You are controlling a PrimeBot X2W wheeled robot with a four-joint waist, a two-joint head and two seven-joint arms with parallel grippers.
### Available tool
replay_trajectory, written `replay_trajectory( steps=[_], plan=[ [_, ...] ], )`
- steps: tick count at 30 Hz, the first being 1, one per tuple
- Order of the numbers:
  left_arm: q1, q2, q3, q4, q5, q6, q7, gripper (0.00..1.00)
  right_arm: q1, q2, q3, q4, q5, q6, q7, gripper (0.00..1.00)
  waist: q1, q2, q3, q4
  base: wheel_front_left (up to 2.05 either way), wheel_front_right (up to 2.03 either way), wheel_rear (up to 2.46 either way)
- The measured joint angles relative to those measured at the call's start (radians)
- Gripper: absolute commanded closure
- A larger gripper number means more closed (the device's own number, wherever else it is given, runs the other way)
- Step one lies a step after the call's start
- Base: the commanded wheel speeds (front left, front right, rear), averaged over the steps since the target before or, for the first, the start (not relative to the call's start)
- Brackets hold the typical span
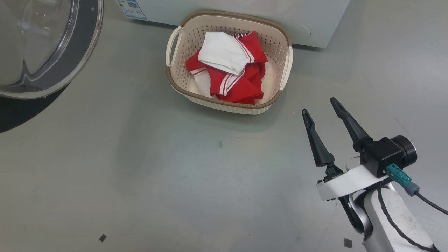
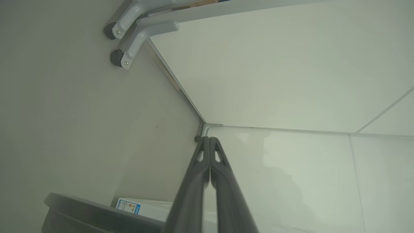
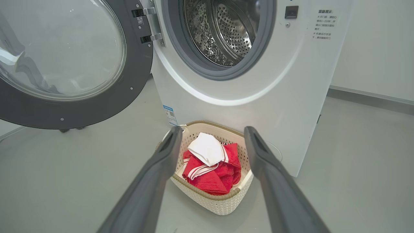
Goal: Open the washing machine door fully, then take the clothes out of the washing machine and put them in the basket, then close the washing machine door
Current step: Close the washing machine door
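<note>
The cream basket (image 1: pixel 178 38) (image 3: pixel 223 204) stands on the floor against the front of the white washing machine (image 3: pixel 245 103). The clothes (image 1: pixel 231 75) (image 3: pixel 210 168), a red garment with white stripes and a white cloth on top, lie inside it. The washing machine door (image 1: pixel 77 45) (image 3: pixel 74 110) is swung wide open to the left, and the steel drum (image 3: pixel 223 32) looks bare. My right gripper (image 1: pixel 320 105) (image 3: pixel 212 134) hangs open and holds nothing, to the right of the basket and nearer to me. My left gripper (image 2: pixel 209 139) is shut on nothing, up beside the machine's white side.
Grey floor stretches all round the basket, with small dark specks (image 1: pixel 102 238) on it. A blue label (image 1: pixel 130 8) (image 3: pixel 169 114) sits low on the machine's front. Two grey bracket legs with dark feet (image 2: pixel 129 42) stand at the machine's far side. A wall (image 3: pixel 375 48) rises on the right.
</note>
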Motion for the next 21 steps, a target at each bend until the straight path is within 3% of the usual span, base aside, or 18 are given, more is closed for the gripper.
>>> replay_trajectory(
  steps=[6,21],
  plan=[
    [-0.03,0.05,-0.049,0.062,0.034,0.0,0.039,1.0,0.0,0.0,0.0,0.0,0.0,0.0,-0.001,0.0,0.0,-0.0001,-0.004,-0.005,0.0,0.0,0.0],
    [-0.11,0.094,-0.167,0.152,0.107,0.0,0.185,1.0,0.0,0.002,0.0,0.006,0.002,0.0,-0.004,0.0,0.0,0.0,-0.009,-0.009,0.0,0.0,0.0]
  ],
)
